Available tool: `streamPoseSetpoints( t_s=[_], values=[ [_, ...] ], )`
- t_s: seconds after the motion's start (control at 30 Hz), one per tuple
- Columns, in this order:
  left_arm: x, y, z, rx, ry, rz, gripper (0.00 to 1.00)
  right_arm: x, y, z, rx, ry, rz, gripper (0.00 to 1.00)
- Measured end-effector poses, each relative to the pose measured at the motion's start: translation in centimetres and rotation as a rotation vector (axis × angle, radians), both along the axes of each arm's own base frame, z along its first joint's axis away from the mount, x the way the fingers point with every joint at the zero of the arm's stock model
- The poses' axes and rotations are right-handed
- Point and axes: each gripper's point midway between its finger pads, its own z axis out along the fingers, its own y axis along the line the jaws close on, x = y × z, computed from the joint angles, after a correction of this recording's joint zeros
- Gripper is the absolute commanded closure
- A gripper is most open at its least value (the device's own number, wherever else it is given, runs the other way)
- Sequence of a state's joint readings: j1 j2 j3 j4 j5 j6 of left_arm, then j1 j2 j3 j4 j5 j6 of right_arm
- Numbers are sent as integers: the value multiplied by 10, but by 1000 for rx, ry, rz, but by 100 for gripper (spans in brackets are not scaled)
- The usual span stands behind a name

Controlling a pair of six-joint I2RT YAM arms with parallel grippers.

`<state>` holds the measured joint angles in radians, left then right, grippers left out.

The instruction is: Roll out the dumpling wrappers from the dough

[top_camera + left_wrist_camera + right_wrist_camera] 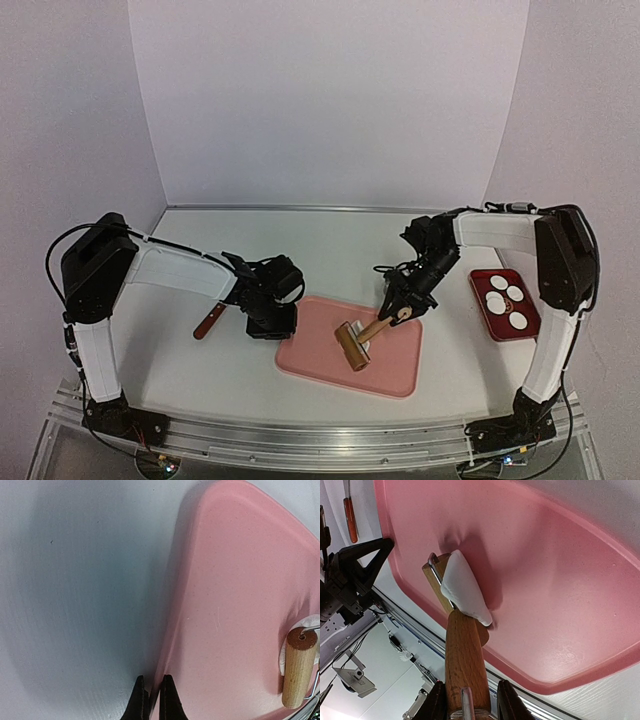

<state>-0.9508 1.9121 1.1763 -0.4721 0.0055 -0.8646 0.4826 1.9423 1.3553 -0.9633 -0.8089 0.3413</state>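
dough (462,587) rests against rolling pin (465,650) clamped in right gripper (470,702); left gripper (154,705) pinches tray (235,580) rim.

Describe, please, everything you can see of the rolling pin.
The rolling pin looks like light wood: a short roller in a metal wire frame on one long handle. The right gripper is shut on the handle's end. The roller is over the pink tray, and the white dough lies against it.

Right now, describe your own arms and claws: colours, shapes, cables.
Both the left arm and right arm have white boxy links joined by bulky black joints, with thin black cables looping past the elbows. The left claw ends in slim black pointed fingers; the right claw is black too.
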Motion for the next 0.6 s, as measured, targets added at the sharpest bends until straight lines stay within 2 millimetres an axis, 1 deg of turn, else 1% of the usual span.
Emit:
streamPoseSetpoints(
  t_s=[0.6],
  values=[
    [0,0,0,1,-1,0,100,0,6,2,-21,-20,27,100]
  ],
)
